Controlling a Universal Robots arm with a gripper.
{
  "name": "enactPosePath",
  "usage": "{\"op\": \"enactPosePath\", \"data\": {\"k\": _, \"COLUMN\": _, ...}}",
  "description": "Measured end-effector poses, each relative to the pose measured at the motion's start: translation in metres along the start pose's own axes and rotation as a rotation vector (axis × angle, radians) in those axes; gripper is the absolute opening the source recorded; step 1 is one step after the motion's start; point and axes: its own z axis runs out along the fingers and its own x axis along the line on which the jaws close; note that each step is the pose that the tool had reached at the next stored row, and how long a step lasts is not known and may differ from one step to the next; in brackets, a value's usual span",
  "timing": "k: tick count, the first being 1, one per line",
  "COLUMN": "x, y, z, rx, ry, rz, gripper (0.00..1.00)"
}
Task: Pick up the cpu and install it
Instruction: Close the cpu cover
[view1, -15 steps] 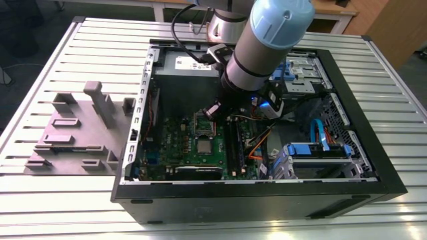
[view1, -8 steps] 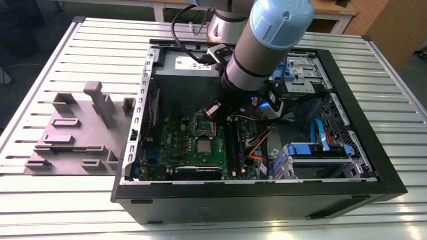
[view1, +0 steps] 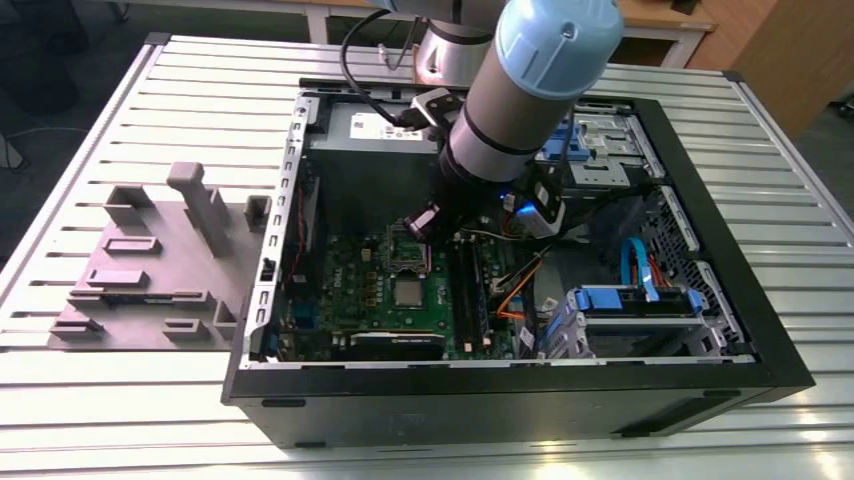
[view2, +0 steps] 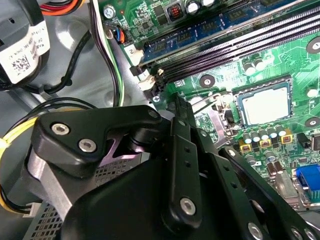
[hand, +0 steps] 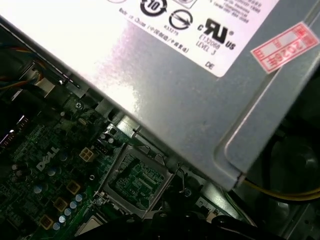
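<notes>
The cpu (view2: 263, 103) is seen lying flat inside its socket on the green motherboard (view1: 340, 300), silvery top upward, near the long black memory slots (view2: 225, 47). The socket frame (hand: 135, 180) is swung open and stands up off the board, next to the grey power supply (hand: 165, 95). The claw (view1: 427, 222) is held low inside the open computer case (view1: 507, 410), which rests on the slatted worktop (view1: 147, 120). It hovers close to the socket but apart from the chip. The claw is fully shut, and nothing is seen gripped in it; the cpu, at any rate, is not in its hold.

The chip is judged to be light, thin and quite stiff, with a smooth metal lid that would offer little friction. Its underside contacts and the socket pins are likely to be delicate. It is therefore best taken by two opposite edges of the thin rim, kept level, and never pressed hard or dragged sideways.
</notes>
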Motion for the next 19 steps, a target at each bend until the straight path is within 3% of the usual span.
{"op": "enactPosePath", "data": {"k": 4, "x": 0.0003, "y": 0.0000, "z": -0.0007, "rx": 0.0001, "ry": 0.0001, "rz": 0.000, "gripper": 0.10}}
{"op": "enactPosePath", "data": {"k": 9, "x": 0.0006, "y": 0.0011, "z": -0.0063, "rx": -0.0013, "ry": -0.0009, "rz": 0.000, "gripper": 0.10}}
{"op": "enactPosePath", "data": {"k": 15, "x": 0.0005, "y": 0.0010, "z": -0.0066, "rx": -0.0012, "ry": -0.0007, "rz": -0.001, "gripper": 0.10}}
{"op": "enactPosePath", "data": {"k": 19, "x": 0.0002, "y": 0.0008, "z": -0.0067, "rx": 0.0001, "ry": 0.0064, "rz": -0.031, "gripper": 0.10}}
